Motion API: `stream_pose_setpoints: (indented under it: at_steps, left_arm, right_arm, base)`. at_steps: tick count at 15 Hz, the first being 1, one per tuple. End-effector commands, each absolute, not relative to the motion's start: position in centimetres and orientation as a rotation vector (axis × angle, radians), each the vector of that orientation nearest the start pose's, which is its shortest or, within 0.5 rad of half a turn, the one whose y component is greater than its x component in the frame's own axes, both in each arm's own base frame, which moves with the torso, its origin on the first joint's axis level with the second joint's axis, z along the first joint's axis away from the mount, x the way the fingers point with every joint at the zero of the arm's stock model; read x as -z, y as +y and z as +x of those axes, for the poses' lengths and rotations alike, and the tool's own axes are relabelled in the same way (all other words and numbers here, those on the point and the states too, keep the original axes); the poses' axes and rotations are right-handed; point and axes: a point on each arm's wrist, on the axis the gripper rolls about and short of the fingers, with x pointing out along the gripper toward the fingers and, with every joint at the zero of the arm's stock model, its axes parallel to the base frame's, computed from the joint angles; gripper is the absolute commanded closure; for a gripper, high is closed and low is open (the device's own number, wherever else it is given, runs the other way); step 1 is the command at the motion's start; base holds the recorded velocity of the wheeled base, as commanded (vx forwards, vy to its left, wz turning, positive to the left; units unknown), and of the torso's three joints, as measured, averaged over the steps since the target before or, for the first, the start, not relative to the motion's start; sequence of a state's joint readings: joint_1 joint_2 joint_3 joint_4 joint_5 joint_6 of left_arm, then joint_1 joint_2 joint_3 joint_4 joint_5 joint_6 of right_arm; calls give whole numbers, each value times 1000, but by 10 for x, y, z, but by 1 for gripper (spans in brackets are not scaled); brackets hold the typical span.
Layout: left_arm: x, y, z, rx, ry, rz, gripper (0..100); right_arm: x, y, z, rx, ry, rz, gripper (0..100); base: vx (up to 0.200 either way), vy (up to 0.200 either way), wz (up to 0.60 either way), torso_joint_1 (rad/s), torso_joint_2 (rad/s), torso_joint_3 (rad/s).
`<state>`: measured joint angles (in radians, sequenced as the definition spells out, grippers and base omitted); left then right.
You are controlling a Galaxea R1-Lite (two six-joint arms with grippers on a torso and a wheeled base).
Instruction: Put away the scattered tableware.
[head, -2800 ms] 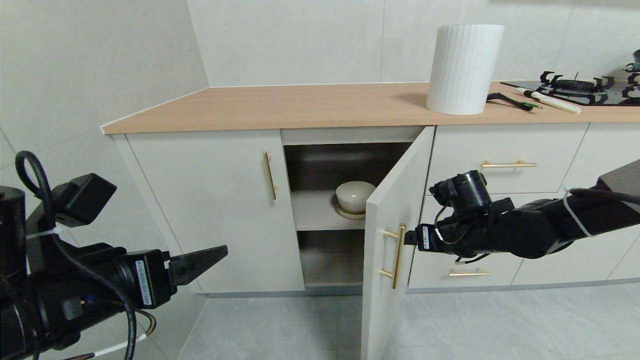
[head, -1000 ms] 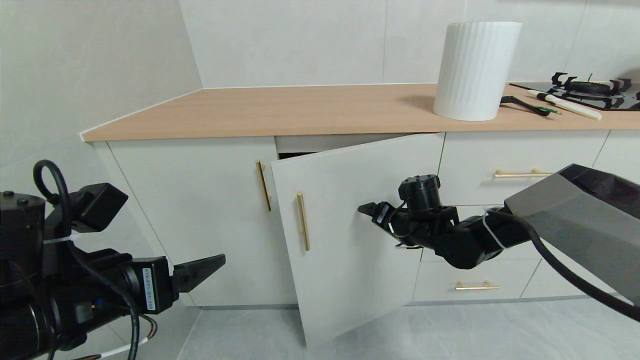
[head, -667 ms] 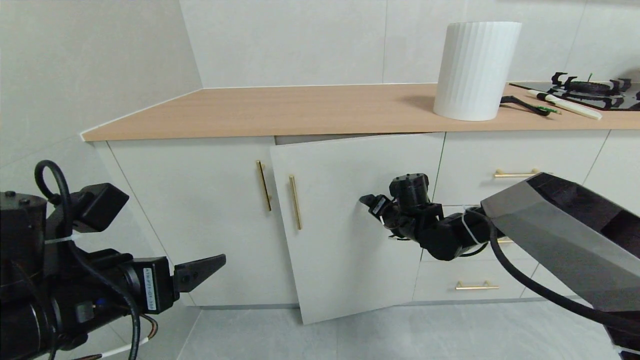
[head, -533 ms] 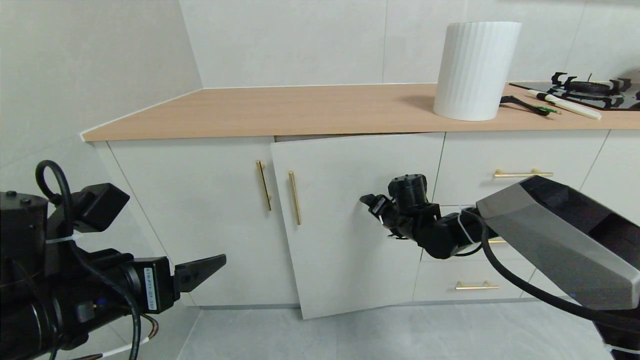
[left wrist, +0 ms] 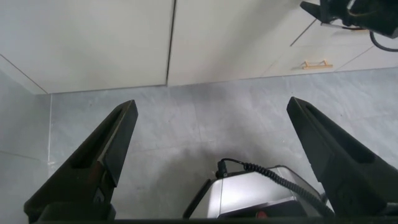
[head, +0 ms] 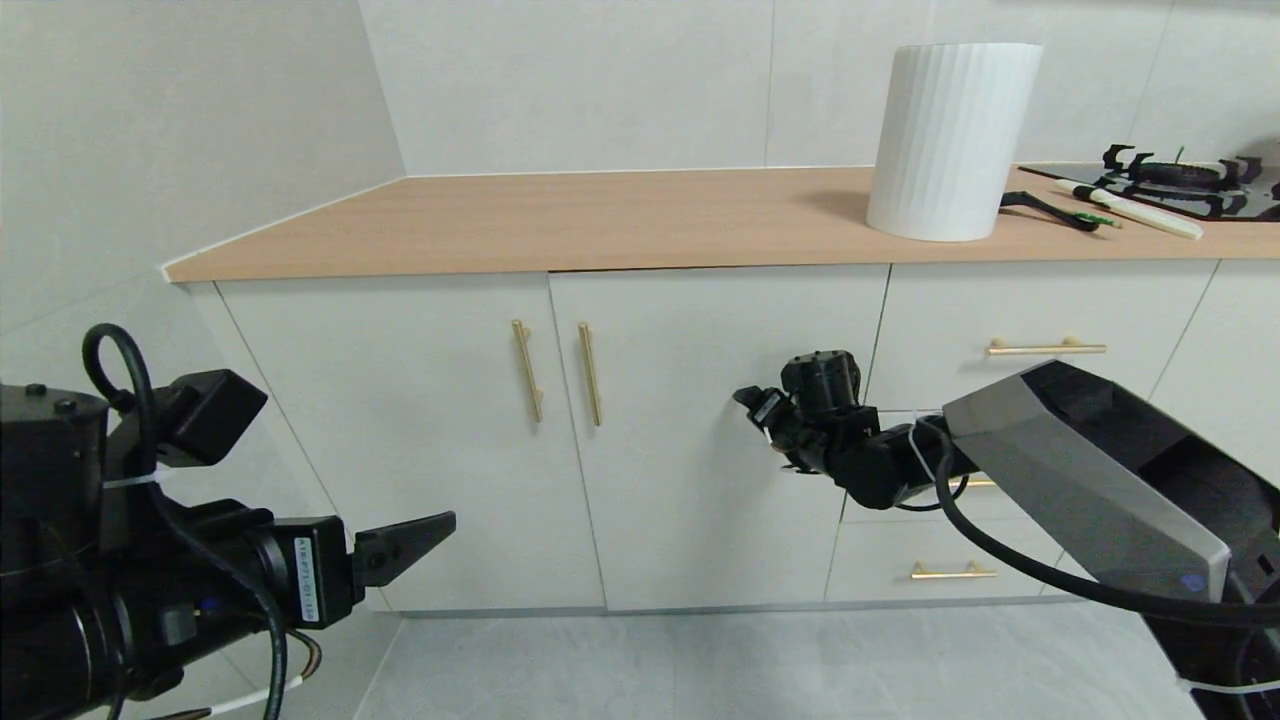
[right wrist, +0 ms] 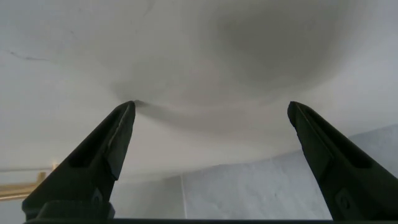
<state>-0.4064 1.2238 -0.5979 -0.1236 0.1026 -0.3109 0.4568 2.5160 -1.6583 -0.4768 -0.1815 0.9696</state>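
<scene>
I am holding my right claw (head: 748,399) against the face of the cupboard door (head: 700,460), just right of centre at 3 o'clock, its fingers spread wide and grasping nothing. In the right wrist view the white panel is sitting close up between them. I judge I am pressing there because a flat push seats the door better than a tug on its brass handle (head: 590,373). The door is lying flush with its neighbour (head: 400,430), so the closing step looks done.

I am parking my left claw (head: 435,528) low at 8 o'clock, also released and empty, hanging over the grey floor (head: 750,660) well apart from the cupboard, where it is not blocking the door's swing.

With the door shut, the cupboard is hiding its contents, and any tableware stowed there is behind it. The drawers (head: 1040,310) at 3 o'clock are closed too. On the counter (head: 600,215) at 1 o'clock a tall ribbed white container (head: 950,140) is standing upright; I cannot tell what is in it. Just beside it, at 2 o'clock, a black-handled utensil (head: 1050,210) and a pale utensil (head: 1130,208) are lying loose by the hob (head: 1180,175); they may be pieces left to put away.
</scene>
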Motion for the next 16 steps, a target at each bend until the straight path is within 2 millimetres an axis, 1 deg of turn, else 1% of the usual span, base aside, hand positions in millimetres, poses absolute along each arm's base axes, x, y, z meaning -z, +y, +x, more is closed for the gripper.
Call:
stream_pose_setpoints:
  at_steps: [1, 4, 6, 7, 8, 10, 11, 12, 13, 14, 15, 16]
  left_arm:
    - [-191, -67, 161, 218, 531, -175, 0]
    - [-191, -67, 161, 218, 531, -175, 0]
    - [-191, -67, 161, 218, 531, -175, 0]
    - [-191, -67, 161, 218, 531, -175, 0]
    - [-191, -66, 160, 218, 529, -176, 0]
    - [-192, -66, 160, 219, 528, -175, 0]
    - [-193, -66, 159, 220, 520, -177, 0]
    - [-195, -65, 158, 222, 512, -179, 0]
    - [-196, -65, 156, 223, 504, -180, 0]
    - [-199, -62, 150, 227, 480, -182, 0]
    - [-204, -57, 144, 210, 448, -191, 0]
    - [-205, -53, 137, 195, 426, -196, 0]
  right_arm:
    - [-49, 219, 463, -57, 463, 830, 0]
    - [-48, 216, 468, -38, 469, 825, 0]
    - [-52, 216, 467, -40, 466, 827, 0]
    - [-59, 215, 464, -45, 460, 829, 0]
    - [-67, 216, 456, -58, 471, 827, 0]
    - [-100, 218, 421, -142, 513, 829, 0]
    - [-120, 215, 397, -194, 541, 824, 0]
    - [-139, 209, 376, -242, 548, 830, 0]
    - [-149, 205, 367, -266, 548, 833, 0]
    - [-171, 189, 330, -327, 549, 790, 0]
    - [-184, 174, 304, -351, 528, 728, 0]
    - [-191, 163, 285, -365, 511, 688, 0]
  base:
    - [0, 0, 0, 0, 0, 0]
    - [0, 0, 0, 0, 0, 0]
    - [0, 0, 0, 0, 0, 0]
    - [0, 0, 0, 0, 0, 0]
    - [0, 0, 0, 0, 0, 0]
    - [0, 0, 0, 0, 0, 0]
    - [0, 0, 0, 0, 0, 0]
    - [0, 0, 0, 0, 0, 0]
    - [0, 0, 0, 0, 0, 0]
    - [0, 0, 0, 0, 0, 0]
    - [0, 0, 0, 0, 0, 0]
    - [0, 0, 0, 0, 0, 0]
